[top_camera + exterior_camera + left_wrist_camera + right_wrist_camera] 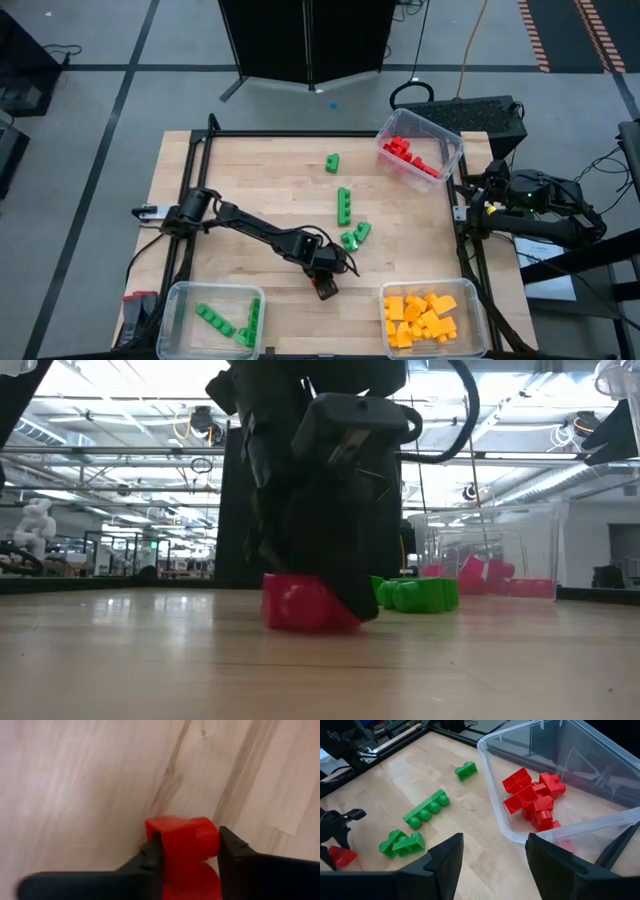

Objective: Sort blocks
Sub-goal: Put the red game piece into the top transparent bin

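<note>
A red block (182, 837) lies on the wooden table (250, 180) near its front middle, and my left gripper (325, 287) is down on it, shut on it. The low view shows the same block (300, 603) resting on the tabletop under the dark fingers. Loose green blocks lie farther back: one alone (332, 161), a long one (344, 205) and a small cluster (355, 236). My right gripper (495, 840) waits open at the table's right edge, beside the bin of red blocks. My left gripper pinches the red block between its two fingers, one finger (152, 855) on one side face and the other (227, 852) on the opposite face (212, 837). The fingers come steeply from above. The block's underside (300, 625) rests on the table.
A clear bin with red blocks (455, 140) stands at the far right. A bin with green blocks (175, 300) sits at the near left and a bin with yellow-orange blocks (478, 300) at the near right. A black frame runs along the table's edges.
</note>
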Motion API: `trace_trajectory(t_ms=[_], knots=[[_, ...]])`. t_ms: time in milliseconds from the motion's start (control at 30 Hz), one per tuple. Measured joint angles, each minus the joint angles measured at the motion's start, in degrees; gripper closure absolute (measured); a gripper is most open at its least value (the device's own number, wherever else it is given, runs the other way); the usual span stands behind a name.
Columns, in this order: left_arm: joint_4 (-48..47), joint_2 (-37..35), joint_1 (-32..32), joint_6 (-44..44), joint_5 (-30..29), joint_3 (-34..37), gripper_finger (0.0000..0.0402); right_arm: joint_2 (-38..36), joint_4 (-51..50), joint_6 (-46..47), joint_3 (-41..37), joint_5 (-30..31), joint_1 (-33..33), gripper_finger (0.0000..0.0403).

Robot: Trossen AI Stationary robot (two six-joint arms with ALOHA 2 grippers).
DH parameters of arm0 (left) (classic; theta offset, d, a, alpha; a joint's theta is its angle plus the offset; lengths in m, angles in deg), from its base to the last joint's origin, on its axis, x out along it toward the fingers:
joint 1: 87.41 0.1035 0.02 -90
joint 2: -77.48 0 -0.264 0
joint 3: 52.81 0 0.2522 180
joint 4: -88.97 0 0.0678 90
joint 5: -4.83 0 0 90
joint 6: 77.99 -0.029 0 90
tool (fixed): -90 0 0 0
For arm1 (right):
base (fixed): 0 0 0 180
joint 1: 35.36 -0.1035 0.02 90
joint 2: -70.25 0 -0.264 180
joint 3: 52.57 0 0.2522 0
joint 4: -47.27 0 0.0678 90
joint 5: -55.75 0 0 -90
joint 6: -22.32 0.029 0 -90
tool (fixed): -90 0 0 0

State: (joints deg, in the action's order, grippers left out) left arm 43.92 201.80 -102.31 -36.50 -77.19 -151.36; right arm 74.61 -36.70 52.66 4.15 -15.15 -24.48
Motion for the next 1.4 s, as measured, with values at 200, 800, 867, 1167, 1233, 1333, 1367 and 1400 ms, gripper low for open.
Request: trace_trajectory(t_ms=[200,800,867,1167,1233,1333,1367,1400], knots=[[-1.47,0.12,0.2,-0.01,0.77,-1.62,0.0395,0.02,0.02,-1.05,0.0,0.02,0.0,0.0195],[-14.75,0.21,16.28,-16.97,-9.12,-25.75,0.04,0.0,0.07,-1.07,0.0,0.04,0.0,0.0195],[-14.48,0.08,18.14,-17.9,-9.14,-29.25,0.0401,0.02,0.07,-1.1,0.0,0.04,0.0,0.0195],[-23.73,-0.16,24.02,-21.15,-8.58,-39.6,0.0401,0.02,0.07,-2.48,0.0,0.04,0.0,0.0195],[-31.39,0.03,23.67,-21.09,-7.63,-39.53,0.0401,0.01,0.09,-2.71,0.0,0.04,0.01,0.0195],[-40.94,0.21,22.35,-21.03,-3.98,-39.21,0.0398,0.02,0.08,-3.52,0.0,0.06,0.0,0.0195],[-42.41,0.24,21.73,-20.98,-3.46,-38.82,0.0394,0.0,0.09,-3.9,0.0,0.06,0.0,0.0195],[-43.67,0.35,21.01,-20.88,-3.37,-38.46,0.0387,0.02,0.09,-4.08,0.0,0.06,0.0,0.0195]])
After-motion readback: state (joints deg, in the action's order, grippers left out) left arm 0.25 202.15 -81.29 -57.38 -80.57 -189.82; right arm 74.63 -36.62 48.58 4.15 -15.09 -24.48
